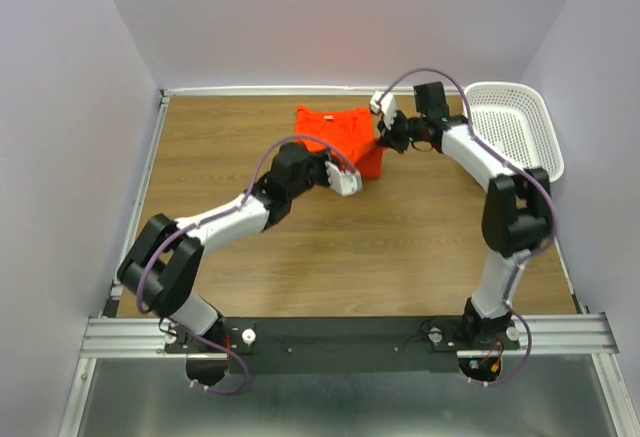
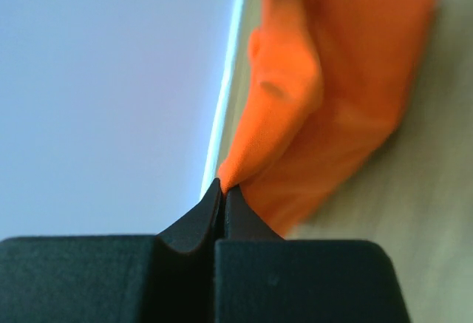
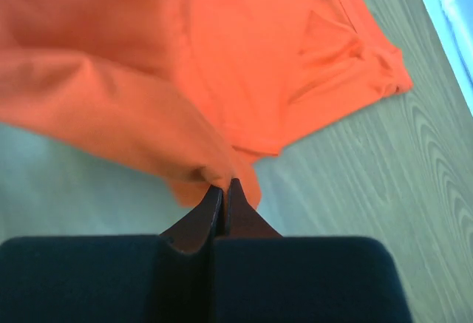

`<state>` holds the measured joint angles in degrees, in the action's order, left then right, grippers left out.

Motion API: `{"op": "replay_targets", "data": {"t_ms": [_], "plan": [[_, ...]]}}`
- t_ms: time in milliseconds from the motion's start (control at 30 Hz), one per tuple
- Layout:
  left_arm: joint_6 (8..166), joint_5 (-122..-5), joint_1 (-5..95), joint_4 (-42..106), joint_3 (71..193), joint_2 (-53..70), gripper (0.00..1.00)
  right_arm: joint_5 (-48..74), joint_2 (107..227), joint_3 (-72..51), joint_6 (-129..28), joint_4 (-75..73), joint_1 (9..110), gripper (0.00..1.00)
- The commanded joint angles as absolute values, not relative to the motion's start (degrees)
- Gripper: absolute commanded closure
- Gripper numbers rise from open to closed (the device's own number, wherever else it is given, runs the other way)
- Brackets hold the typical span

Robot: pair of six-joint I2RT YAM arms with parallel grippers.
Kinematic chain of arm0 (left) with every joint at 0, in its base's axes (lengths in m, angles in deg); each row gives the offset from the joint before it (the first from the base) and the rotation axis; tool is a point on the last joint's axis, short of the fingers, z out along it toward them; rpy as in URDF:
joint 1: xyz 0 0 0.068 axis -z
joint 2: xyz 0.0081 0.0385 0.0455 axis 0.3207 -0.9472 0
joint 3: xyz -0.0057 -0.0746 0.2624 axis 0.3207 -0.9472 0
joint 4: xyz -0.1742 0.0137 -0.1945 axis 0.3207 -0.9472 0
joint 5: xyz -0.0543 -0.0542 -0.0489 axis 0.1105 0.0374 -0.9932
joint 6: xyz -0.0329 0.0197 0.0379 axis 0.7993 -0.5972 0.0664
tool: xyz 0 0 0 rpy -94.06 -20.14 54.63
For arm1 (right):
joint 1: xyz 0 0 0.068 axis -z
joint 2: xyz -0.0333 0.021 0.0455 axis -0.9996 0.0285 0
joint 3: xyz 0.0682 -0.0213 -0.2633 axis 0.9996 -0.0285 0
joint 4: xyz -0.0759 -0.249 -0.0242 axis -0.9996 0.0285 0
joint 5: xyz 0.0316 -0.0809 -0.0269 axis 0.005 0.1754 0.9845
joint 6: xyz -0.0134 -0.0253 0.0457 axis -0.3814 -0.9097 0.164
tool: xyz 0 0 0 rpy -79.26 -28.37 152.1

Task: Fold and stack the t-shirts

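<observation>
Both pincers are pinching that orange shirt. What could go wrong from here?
The left pincer and right pincer each grip only a sliver of the shirt at their very tips, so the cloth might slip free. The shirt is also bunched up, so the fold could land crooked.

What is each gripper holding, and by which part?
Both pinch the bright orange-red fabric t-shirt: left gripper a bunched near corner, right gripper a fold at its edge.

Table (image 1: 400, 257) free before t-shirt (image 1: 335, 127); basket (image 1: 512, 132) right.
</observation>
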<state>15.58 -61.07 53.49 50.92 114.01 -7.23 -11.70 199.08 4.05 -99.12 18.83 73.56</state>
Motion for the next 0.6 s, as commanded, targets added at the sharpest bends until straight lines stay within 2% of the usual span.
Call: {"op": "replay_targets", "data": {"t_ms": [0,300,567], "plan": [[16.8,-63.8,61.5,47.3,106.5,-2.5,1.0,-16.3,187.4,-9.3,-107.0,21.2,74.0,0.99],[27.9,-57.8,78.6,41.2,97.7,2.8,1.0,-15.1,167.3,-39.9,-126.5,34.2,74.0,0.99],[42.4,-52.3,94.3,37.1,100.8,-2.4,1.0,-6.9,149.4,-54.8,-136.6,44.6,74.0,0.99]]}}
